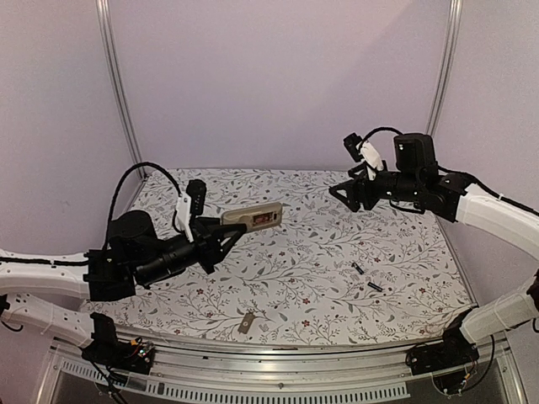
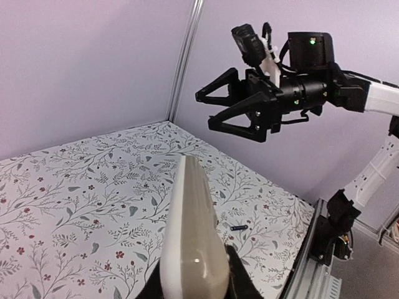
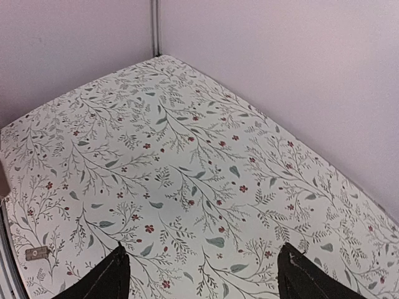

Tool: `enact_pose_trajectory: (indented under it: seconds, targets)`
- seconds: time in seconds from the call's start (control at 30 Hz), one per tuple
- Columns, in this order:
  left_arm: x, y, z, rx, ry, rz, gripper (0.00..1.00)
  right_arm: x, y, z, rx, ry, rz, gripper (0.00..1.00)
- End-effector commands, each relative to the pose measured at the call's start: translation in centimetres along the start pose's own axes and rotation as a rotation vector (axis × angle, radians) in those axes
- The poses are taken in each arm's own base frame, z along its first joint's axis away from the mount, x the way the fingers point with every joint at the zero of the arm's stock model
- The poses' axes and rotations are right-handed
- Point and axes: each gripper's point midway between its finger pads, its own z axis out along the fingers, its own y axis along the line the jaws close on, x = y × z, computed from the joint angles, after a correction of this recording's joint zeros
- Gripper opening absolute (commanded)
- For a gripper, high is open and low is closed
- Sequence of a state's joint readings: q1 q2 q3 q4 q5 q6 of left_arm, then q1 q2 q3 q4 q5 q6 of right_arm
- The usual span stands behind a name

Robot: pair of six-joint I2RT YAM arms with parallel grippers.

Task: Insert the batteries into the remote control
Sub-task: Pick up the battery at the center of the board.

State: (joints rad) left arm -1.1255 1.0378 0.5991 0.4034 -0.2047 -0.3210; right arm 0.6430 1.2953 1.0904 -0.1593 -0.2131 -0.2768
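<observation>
Two batteries (image 1: 358, 270) are lying on the floral tabletop (image 1: 295, 252) while the left gripper (image 1: 223, 234) is clamping the remote control (image 1: 253, 218) aloft; the right gripper (image 1: 339, 195), gaping empty above, is seemingly facing a descent to fetch one.

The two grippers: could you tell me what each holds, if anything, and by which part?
The left gripper holds the remote control by one end; the right gripper is open and holds nothing.

counter (image 1: 320, 244): white, grey-green leaf sprigs, small red flowers
remote control (image 1: 253, 217): beige-tan, dark reddish window
batteries (image 1: 358, 269): dark
cover piece (image 1: 246, 323): grey-tan
walls (image 1: 278, 84): pale lilac
</observation>
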Motion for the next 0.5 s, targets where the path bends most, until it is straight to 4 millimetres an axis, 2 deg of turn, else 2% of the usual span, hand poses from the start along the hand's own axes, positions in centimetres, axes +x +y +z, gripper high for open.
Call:
enact_pose_trajectory:
  seconds: [0.0,0.1,0.27,0.37,0.47]
  targets:
    - [-0.7,1.2,-1.2,-0.038,-0.053,0.029,0.0,9.7,-3.2,-0.2,0.146,0.327,0.433,0.77]
    - [-0.8,1.5,-1.7,-0.052,-0.064,0.041,0.0,14.4,-3.0,-0.3,0.188,0.503,0.474,0.74]
    - [-0.8,1.7,-1.8,-0.06,-0.067,0.065,0.0,21.1,-0.6,-1.1,0.151,0.763,0.525,0.72]
    - [-0.9,1.5,-1.6,-0.055,-0.067,0.078,0.0,24.1,0.5,-1.7,0.145,0.882,0.561,0.71]
    - [-1.1,1.3,-1.5,-0.044,-0.072,0.087,0.0,26.3,1.2,-2.5,0.16,0.962,0.586,0.7]
